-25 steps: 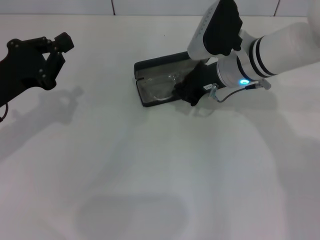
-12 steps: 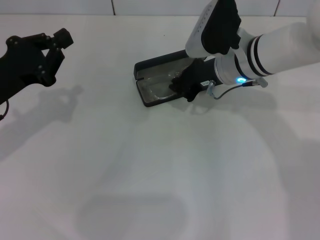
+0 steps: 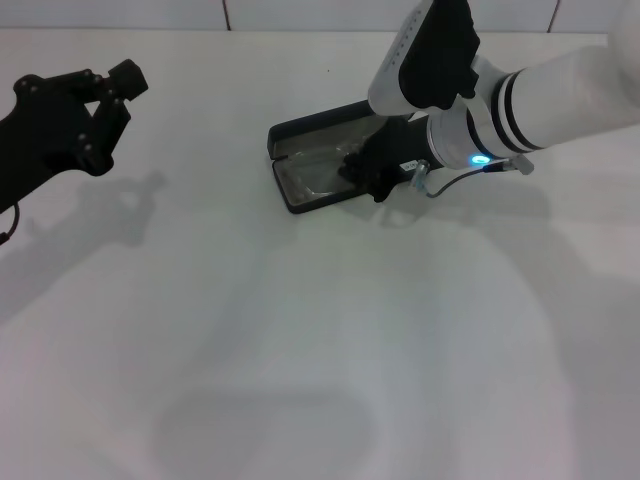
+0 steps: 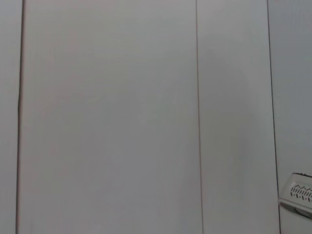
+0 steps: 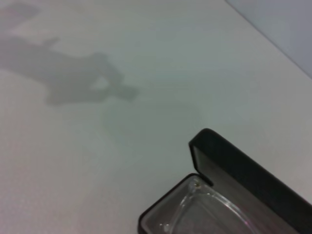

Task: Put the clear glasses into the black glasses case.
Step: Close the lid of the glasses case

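The black glasses case [image 3: 308,129] lies open at the table's far middle, its lid tilted back. The clear glasses [image 3: 313,179] rest inside its grey-lined tray. My right gripper [image 3: 366,170] hangs low over the right end of the tray, covering that end of the glasses. The right wrist view shows a corner of the case [image 5: 235,167] with the clear frame [image 5: 205,212] lying in the tray. My left gripper [image 3: 103,101] is held up at the far left, closed and holding nothing, well away from the case.
The white table [image 3: 300,340] spreads around the case, with the arms' shadows on it. A tiled wall edge runs along the back. The left wrist view shows only pale panels and a small white object [image 4: 298,193] at the edge.
My right gripper has shifted a little to the left, further over the case's right end. The left arm has barely moved.
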Robot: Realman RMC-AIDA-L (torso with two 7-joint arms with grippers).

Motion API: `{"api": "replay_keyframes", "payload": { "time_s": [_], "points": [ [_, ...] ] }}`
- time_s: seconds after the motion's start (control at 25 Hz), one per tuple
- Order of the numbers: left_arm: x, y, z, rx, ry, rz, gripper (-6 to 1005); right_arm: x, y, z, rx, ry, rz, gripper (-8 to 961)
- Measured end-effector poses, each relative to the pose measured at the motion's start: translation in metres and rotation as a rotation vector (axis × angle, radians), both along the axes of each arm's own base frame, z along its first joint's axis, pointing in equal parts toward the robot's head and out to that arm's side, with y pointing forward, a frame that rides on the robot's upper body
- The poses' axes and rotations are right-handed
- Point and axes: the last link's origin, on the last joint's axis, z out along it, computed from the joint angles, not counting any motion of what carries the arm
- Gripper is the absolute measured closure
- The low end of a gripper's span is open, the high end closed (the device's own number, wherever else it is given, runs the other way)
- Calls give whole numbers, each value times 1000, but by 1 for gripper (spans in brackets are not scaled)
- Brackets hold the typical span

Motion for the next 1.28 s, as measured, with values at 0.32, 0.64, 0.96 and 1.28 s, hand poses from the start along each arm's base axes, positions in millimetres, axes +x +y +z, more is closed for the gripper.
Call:
{"api": "replay_keyframes", "payload": {
  "time_s": [0.32, 0.64, 0.96, 1.28],
  "points": [
    [0, 0, 0, 4, 5, -3, 958, 0, 3, -1, 36, -23, 22, 856],
    [1, 1, -1, 4, 4, -5, 958, -4, 2, -3, 33, -12, 31, 855],
    [0, 1, 1, 13, -1, 0, 958, -8, 0, -1, 46, 51, 16, 854],
    [-4, -3, 10, 55, -24, 13, 958, 0, -3, 45, 118, 318, -78, 854]
  ]
}}
